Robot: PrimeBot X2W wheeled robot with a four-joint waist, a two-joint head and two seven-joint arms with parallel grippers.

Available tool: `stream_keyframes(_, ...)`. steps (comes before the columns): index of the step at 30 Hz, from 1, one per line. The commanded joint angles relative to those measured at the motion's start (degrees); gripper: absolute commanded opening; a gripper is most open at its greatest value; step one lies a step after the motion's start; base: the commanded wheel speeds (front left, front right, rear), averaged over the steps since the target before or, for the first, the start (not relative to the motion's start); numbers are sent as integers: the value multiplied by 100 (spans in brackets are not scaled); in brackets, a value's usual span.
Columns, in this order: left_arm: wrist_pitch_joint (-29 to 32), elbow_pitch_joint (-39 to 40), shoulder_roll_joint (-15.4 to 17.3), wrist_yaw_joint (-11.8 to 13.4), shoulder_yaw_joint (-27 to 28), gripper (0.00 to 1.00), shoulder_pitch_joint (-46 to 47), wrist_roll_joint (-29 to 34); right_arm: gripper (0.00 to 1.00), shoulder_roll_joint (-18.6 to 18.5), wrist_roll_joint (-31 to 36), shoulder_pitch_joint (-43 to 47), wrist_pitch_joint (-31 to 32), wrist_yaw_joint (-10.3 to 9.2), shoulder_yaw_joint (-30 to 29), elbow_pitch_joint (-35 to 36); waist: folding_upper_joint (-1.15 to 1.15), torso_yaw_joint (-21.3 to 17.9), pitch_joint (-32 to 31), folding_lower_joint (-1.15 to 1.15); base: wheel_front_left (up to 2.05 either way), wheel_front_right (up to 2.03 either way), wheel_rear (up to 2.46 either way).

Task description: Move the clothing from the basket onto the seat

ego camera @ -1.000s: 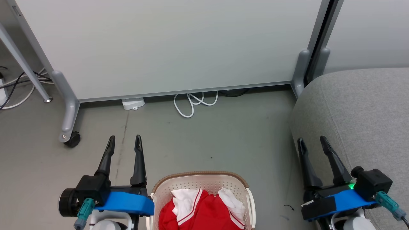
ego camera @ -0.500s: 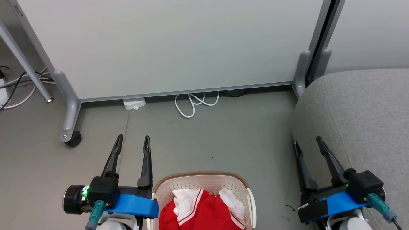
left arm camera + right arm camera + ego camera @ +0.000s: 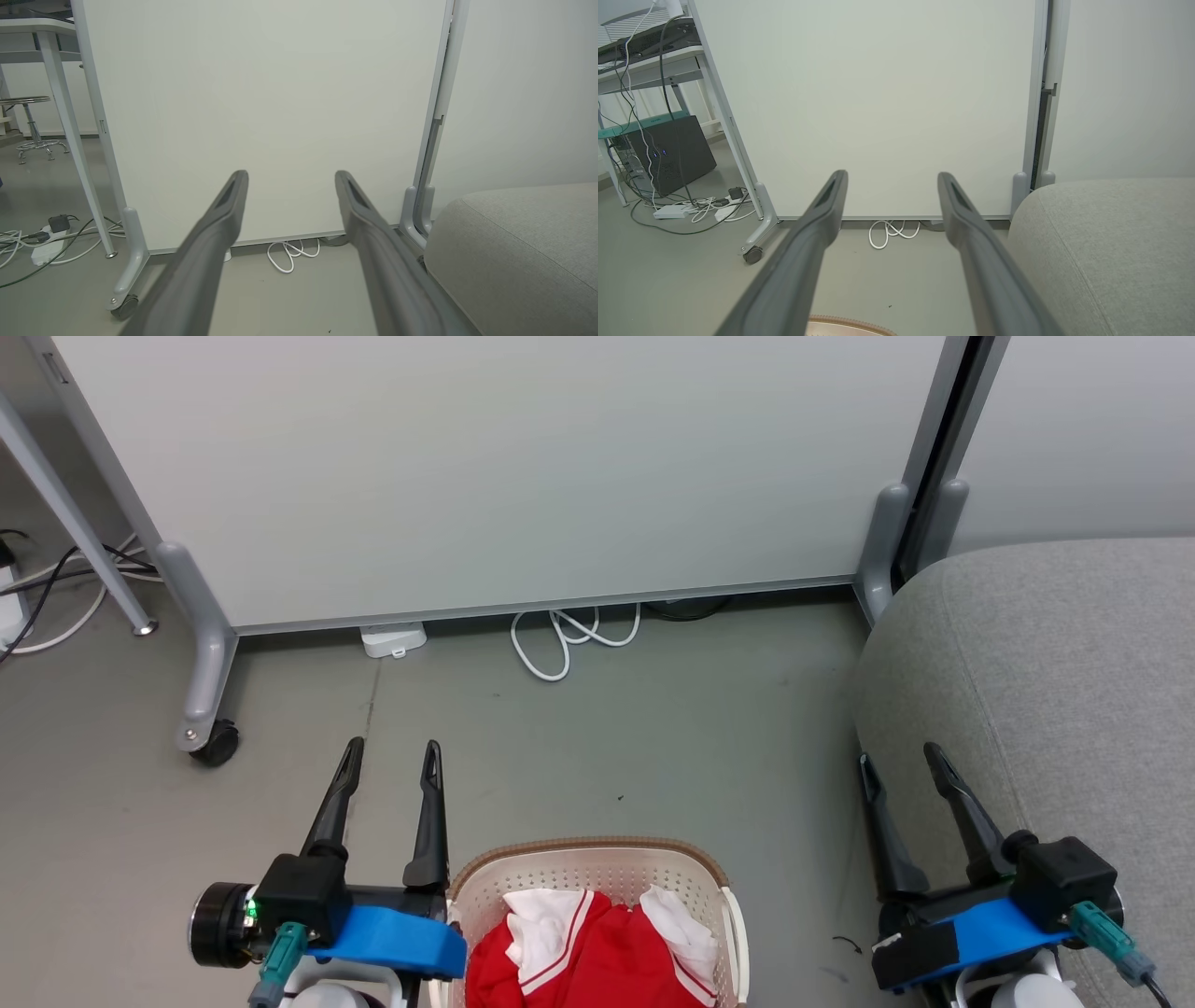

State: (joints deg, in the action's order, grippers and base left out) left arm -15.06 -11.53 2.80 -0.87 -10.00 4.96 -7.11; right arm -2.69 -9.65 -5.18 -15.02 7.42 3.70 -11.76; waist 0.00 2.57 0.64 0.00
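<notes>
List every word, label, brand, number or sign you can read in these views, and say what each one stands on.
No text is readable in these views.
On the teal shelf edge: a small dark mark, too small to read.
On the clothing in the basket: red with white stripes, no lettering shows.
On the white adapter by the floor cable: no print shows.

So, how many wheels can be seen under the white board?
1. The black wheel is under the left grey foot of the board. A wheel of the right foot may be hidden behind the sofa.
</notes>
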Motion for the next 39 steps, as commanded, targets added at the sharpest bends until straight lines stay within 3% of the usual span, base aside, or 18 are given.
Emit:
stream_keyframes(1, -18, -26, 16, -3, 1, 100, 28, -38, 100, -36, -11, -75, -24, 12, -8, -18, 0, 1, 2, 0, 0, 0, 0)
stream_keyframes(21, -18, -137, 15, -145, -65, 100, 240, 16, 100, -35, -54, -154, -24, 13, 12, -21, 0, -15, 171, 0, 0, 0, 0)
stream_keyframes(39, -16, -1423, 164, -625, -675, 100, 1717, 363, 100, -33, 133, -886, -23, 8, 22, 280, 0, -342, 1471, 0, 0, 0, 0)
